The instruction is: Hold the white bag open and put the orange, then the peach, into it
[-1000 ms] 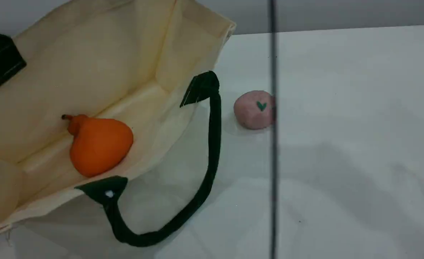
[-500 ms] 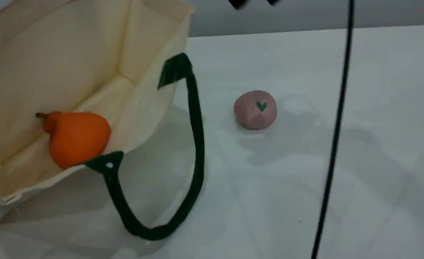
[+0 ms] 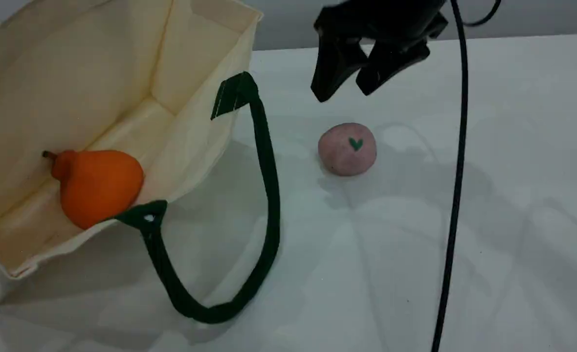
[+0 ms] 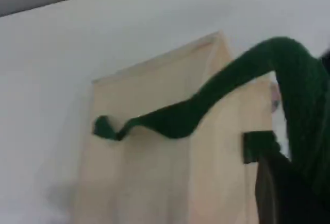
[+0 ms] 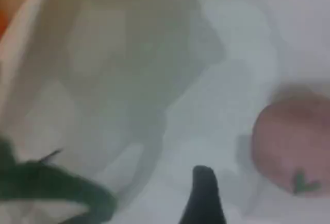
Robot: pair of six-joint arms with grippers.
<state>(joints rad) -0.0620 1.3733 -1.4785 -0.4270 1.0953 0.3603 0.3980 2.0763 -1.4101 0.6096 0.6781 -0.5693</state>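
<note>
White surface [image 3: 513, 146] carrying all. White bag [image 3: 98, 73] gaping at left, no readable print; dark green handle [image 3: 269, 186] looped onto the surface. Right hand [image 3: 349, 90] above the peach, fingers apart. Left hand [image 4: 289, 193] apparently clamped on the other handle, blurry. Orange [image 3: 98, 188] inside the bag. Peach [image 3: 347, 149] outside it, green heart mark showing.

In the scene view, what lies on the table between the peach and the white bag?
In the scene view, one dark green handle of the white bag loops across the table there; between it and the peach the table is bare.
</note>
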